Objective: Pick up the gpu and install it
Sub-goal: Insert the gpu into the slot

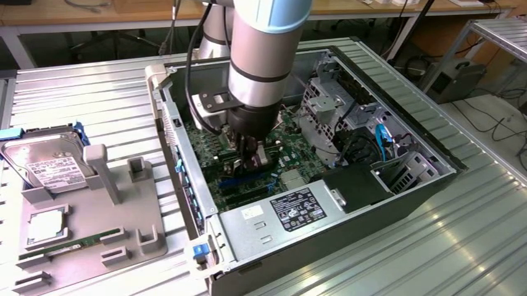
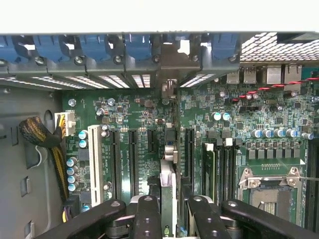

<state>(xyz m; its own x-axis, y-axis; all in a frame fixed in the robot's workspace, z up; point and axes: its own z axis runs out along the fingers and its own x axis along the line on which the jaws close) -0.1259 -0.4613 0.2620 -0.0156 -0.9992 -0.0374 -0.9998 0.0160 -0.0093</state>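
My gripper point(image 1: 249, 155) is down inside the open computer case point(image 1: 428, 160), just over the green motherboard point(image 1: 290, 151). It is shut on the gpu point(image 2: 168, 174), a thin dark card seen edge-on between the two black fingers point(image 2: 147, 219). The card stands upright along the row of long black expansion slots point(image 2: 132, 159), between two of them. Its silvery end bracket point(image 2: 172, 62) reaches the case's rear wall with the blue slot clips point(image 2: 134, 47). In the exterior view the gpu point(image 1: 263, 157) shows as a short dark edge beside the fingers.
A white slot point(image 2: 94, 159) and a braided cable bundle point(image 2: 40, 134) lie to one side of the card, memory slots point(image 2: 219, 169) and the CPU socket point(image 2: 271, 191) to the other. Outside the case, a grey holder point(image 1: 123, 209) carries a hard drive point(image 1: 45, 163) and a green memory stick point(image 1: 70, 246).
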